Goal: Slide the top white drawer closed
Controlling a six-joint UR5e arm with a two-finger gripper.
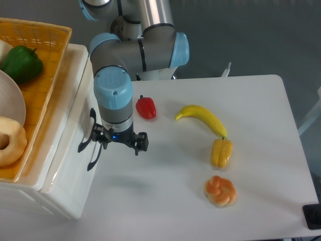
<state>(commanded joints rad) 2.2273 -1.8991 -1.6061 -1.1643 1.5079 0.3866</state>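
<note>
The top white drawer (64,150) shows at the left as the upper part of the cabinet's glossy front, with its black arched handle (84,136). It stands only slightly proud of the cabinet. My gripper (119,141) points down just right of that front, open, with nothing between its fingers. Its left finger (98,138) is at the drawer's handle, and I cannot tell whether they touch. The right finger (142,143) hangs over bare table.
The lower drawer's black handle (94,158) sits just below the gripper's left finger. An orange woven basket (45,55) with a green pepper (21,64) rests on the cabinet. A red pepper (146,108), a banana (202,118), a yellow pepper and a pastry (220,191) lie on the table.
</note>
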